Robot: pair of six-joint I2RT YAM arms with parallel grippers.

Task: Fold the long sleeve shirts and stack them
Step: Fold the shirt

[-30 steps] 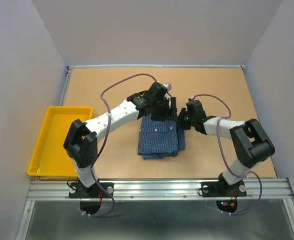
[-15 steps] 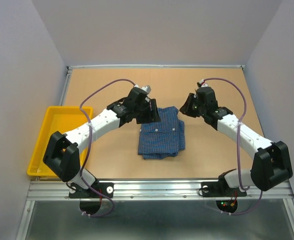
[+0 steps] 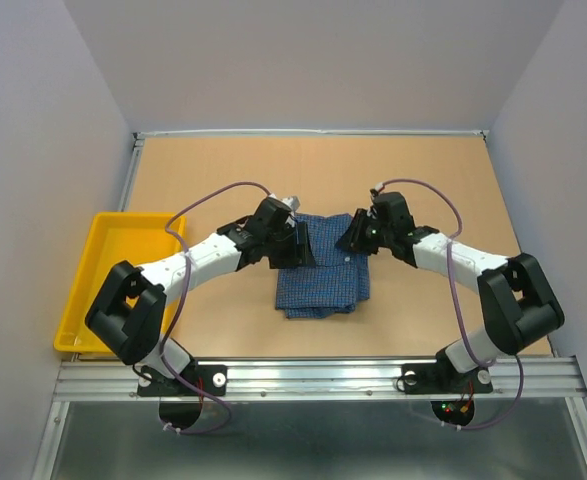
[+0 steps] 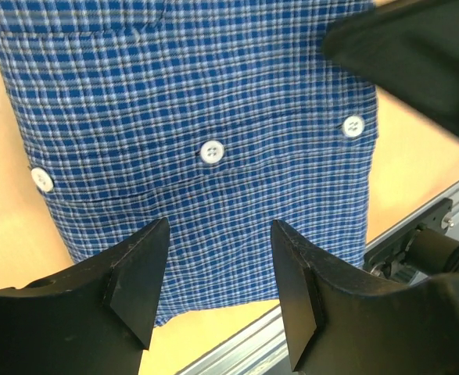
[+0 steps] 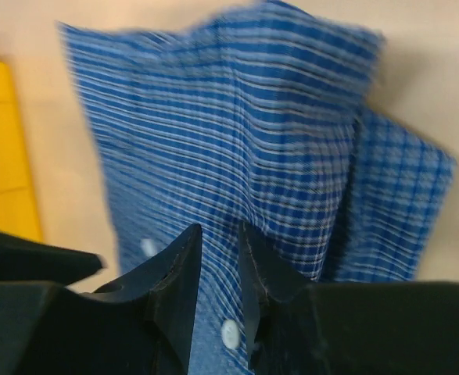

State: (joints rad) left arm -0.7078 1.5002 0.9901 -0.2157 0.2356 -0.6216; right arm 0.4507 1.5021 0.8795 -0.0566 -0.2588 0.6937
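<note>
One blue checked long sleeve shirt (image 3: 323, 275) lies folded in a rough rectangle at the table's middle, its white buttons facing up. My left gripper (image 3: 300, 246) hovers over the middle of the shirt's left side. In the left wrist view this gripper (image 4: 219, 234) is open, with only the shirt (image 4: 198, 94) beneath it. My right gripper (image 3: 352, 236) is at the far right corner. In the right wrist view its jaws (image 5: 220, 230) stand slightly apart just over a raised crease of the shirt (image 5: 237, 117), with nothing clamped between them.
A yellow tray (image 3: 103, 290) sits at the table's left edge, also seen in the right wrist view (image 5: 2, 156). The metal rail (image 4: 417, 226) runs along the near edge. Bare wood surrounds the shirt (image 3: 423, 180).
The left gripper has moved left and lower over the shirt, while the right rose, swung outward, and has come back in to its far right corner. The right jaws have opened a little and the left have narrowed.
</note>
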